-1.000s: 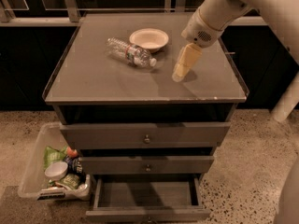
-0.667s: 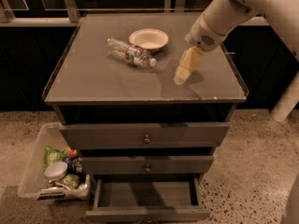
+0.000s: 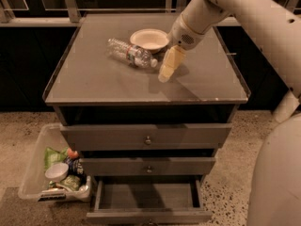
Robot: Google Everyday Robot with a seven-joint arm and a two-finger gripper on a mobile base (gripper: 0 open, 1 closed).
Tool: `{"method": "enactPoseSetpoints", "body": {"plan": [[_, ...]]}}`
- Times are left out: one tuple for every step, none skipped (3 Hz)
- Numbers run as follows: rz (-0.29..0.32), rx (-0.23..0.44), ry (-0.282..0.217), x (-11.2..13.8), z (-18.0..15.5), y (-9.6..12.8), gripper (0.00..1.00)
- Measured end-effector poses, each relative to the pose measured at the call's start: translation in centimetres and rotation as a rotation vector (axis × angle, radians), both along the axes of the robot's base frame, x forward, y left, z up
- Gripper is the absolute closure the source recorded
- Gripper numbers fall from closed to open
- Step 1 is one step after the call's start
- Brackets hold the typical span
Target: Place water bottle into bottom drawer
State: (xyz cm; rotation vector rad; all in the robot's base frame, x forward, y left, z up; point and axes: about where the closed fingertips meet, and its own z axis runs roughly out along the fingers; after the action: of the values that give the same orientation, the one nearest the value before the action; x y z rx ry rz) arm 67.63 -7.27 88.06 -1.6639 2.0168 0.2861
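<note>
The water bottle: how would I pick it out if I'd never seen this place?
Look on the grey cabinet top. The water bottle lies on its side there, left of the white bowl, cap end toward the gripper at its right. Unlike the opaque round bowl, it is clear and ribbed.

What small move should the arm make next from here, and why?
Probably shift the gripper a little left and back, over the water bottle, to line up a grasp. The bottle lies on its side on the cabinet top beside the white bowl, ungrasped, with its cap end just left of the gripper. The bottom drawer already stands open.
</note>
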Motion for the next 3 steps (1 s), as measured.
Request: {"method": "enactPoseSetpoints", "body": {"plan": [[0.07, 0.005, -0.026, 1.8, 0.4, 3.4, 0.0], [0.162, 0.016, -0.048, 3.3, 0.8, 8.2, 0.0], [0.238, 0.033, -0.034, 4.0, -0.1, 12.7, 0.0]]}}
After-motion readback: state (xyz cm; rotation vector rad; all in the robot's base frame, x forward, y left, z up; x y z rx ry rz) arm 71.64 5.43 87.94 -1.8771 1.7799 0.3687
